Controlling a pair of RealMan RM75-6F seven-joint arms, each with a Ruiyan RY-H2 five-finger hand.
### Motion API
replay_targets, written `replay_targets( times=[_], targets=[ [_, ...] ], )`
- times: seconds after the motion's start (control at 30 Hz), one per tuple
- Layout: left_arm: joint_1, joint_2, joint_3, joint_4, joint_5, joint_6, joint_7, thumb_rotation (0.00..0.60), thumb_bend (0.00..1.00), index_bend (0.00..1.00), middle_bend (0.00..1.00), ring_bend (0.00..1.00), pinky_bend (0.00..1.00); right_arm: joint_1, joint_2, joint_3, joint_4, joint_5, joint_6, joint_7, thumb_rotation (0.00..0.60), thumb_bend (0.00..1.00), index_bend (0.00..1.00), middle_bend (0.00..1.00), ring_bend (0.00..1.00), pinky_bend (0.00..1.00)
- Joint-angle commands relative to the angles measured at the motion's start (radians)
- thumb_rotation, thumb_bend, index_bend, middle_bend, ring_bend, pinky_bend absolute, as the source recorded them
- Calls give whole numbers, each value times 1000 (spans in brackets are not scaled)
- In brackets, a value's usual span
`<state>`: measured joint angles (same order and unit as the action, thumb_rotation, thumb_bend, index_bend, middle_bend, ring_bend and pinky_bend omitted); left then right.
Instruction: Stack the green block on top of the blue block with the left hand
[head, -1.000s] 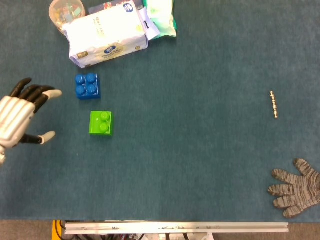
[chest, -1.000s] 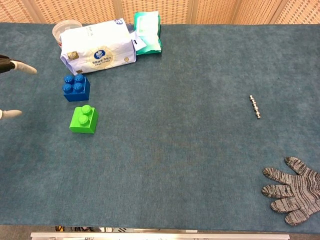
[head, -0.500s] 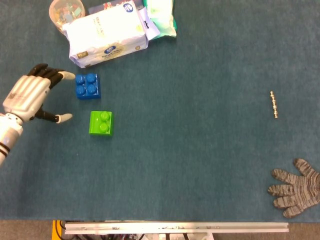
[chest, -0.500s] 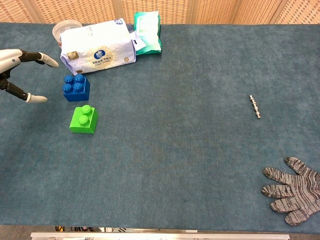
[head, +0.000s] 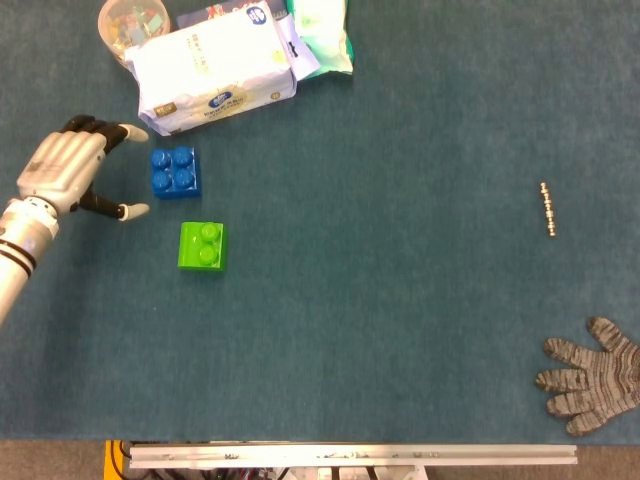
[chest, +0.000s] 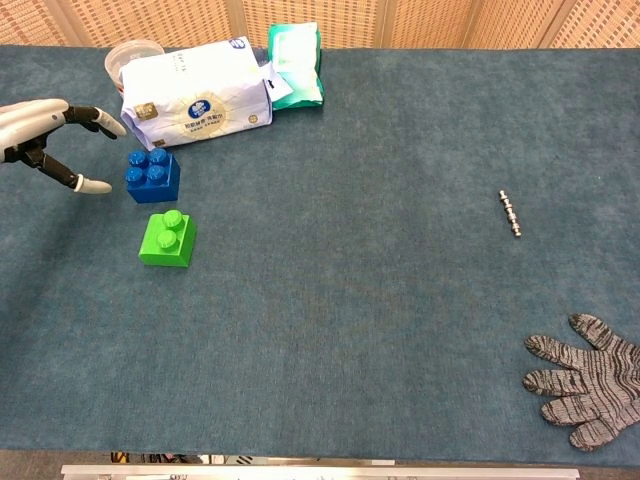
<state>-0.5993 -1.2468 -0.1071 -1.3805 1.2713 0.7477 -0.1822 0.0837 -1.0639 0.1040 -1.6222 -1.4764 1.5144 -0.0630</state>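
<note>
Bright, even overhead light; sharp focus, faint shadows.

Two high views of one blue-carpeted table

The head view looks almost straight down, near edge at the bottom. The chest view sits lower, tilted toward the far wicker wall. Both share the table (head: 400, 330), from the left hand (head: 62, 172) to the grey glove (chest: 585, 392).

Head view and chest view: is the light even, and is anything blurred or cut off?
Head view: soft even light, both the green plastic block and the blue plastic block sharp with faint shadows; the grey knitted glove is cut by the right edge. Chest view: equally sharp; the left hand is cut by the left edge.
</note>
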Motion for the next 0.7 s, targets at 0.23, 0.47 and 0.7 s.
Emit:
replay_targets(
  times=[0.23,0.47,0.7],
  targets=[
    [-33,-36,-4,38,-29,-41,4,527,126,224,238,168,80,-4,0,0,1,5,1,1,600,233,313,354,223,222],
    [-60,-61,-6,56,-41,-71,14,526,125,232,236,169,85,-5,-1,0,3,9,-3,1,600,233,313,354,223,222],
    [-78,-74,1,47,-36,-85,25,526,125,245,234,169,84,-6,-3,-1,7,14,-6,3,600,233,314,354,223,222]
  ],
)
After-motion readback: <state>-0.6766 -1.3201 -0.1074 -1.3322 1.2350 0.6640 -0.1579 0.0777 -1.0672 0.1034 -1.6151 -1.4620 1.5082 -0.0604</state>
